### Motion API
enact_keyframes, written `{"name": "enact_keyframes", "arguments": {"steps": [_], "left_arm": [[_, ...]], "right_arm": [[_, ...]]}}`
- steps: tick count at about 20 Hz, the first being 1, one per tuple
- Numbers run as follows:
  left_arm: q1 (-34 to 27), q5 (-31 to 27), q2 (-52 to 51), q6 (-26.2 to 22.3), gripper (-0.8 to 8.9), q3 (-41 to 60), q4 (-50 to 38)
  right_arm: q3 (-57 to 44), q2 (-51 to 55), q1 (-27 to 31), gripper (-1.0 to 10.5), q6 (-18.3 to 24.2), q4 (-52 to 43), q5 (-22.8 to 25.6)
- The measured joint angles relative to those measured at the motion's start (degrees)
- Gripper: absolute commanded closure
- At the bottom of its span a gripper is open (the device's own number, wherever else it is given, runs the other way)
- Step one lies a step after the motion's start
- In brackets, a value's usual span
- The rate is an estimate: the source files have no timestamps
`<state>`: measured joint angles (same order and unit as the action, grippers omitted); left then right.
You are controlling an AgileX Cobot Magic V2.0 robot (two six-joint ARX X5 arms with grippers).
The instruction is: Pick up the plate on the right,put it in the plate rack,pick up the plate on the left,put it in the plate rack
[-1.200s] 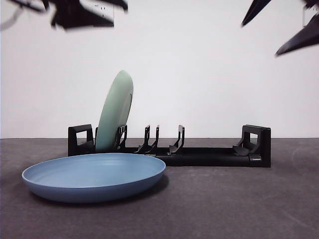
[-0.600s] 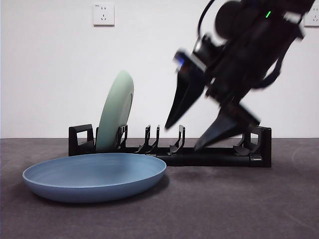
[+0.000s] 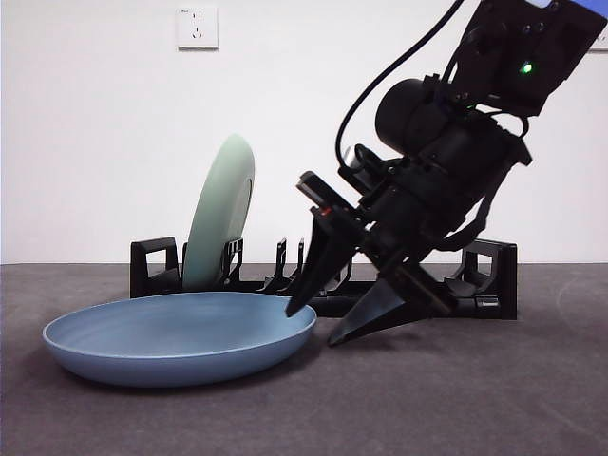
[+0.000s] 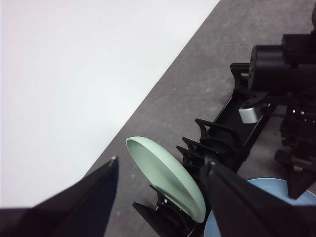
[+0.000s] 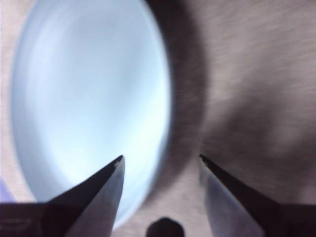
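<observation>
A blue plate lies flat on the dark table, left of centre and in front of the plate rack. A pale green plate stands upright in the rack's left slots. My right gripper is open and tilted down, one jaw over the blue plate's right rim and the other just outside it. In the right wrist view, the blue plate fills the area ahead of the open right gripper. My left gripper is open and empty, high above the green plate and the rack.
The right arm's dark body hangs in front of the rack's right half. A wall socket sits high on the white wall behind. Bare dark tabletop stretches in front and to the right.
The right arm has swung down from the top right corner to the blue plate's right rim. The left arm's dark tip has left the top left of the front view.
</observation>
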<state>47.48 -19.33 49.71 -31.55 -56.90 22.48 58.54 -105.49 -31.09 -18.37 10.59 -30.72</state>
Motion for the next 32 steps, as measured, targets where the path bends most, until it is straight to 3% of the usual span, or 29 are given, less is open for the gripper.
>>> {"name": "enact_keyframes", "arguments": {"steps": [1, 4, 5, 13, 16, 19, 28, 32], "left_arm": [[0.13, -0.04, 0.0, -0.02, 5.23, 0.0, 0.02], [0.31, -0.04, 0.0, -0.02, 5.23, 0.0, 0.35], [0.31, -0.04, 0.0, -0.02, 5.23, 0.0, 0.63], [0.33, 1.6, 0.96, 0.07, 5.24, 0.0, 5.49], [0.72, 9.77, 1.79, 1.2, 5.32, 0.0, 7.04], [3.17, 15.98, 3.8, 2.97, 5.32, 0.0, 7.69], [15.63, 16.48, 14.56, 4.24, 5.35, 0.0, 8.98], [18.53, 13.9, 19.08, 4.2, 5.36, 0.0, 8.98]], "right_arm": [[0.0, -0.37, -0.28, 7.1, -0.63, -0.55, -0.24], [0.0, -0.57, -0.9, 9.4, -1.97, -0.92, 0.81], [0.0, -0.57, -1.09, 9.6, -2.08, -0.9, 1.88], [0.11, 0.11, -1.18, 9.6, -3.72, 4.22, 2.54], [0.11, 4.22, -1.18, 9.6, -3.52, 9.38, 3.76], [0.11, 11.72, -1.03, 9.6, -2.82, 14.49, 9.27], [0.11, 28.2, 7.87, 9.6, -0.44, 28.24, 10.34], [0.11, 32.63, 9.38, 9.6, 0.37, 31.87, 10.1]]}}
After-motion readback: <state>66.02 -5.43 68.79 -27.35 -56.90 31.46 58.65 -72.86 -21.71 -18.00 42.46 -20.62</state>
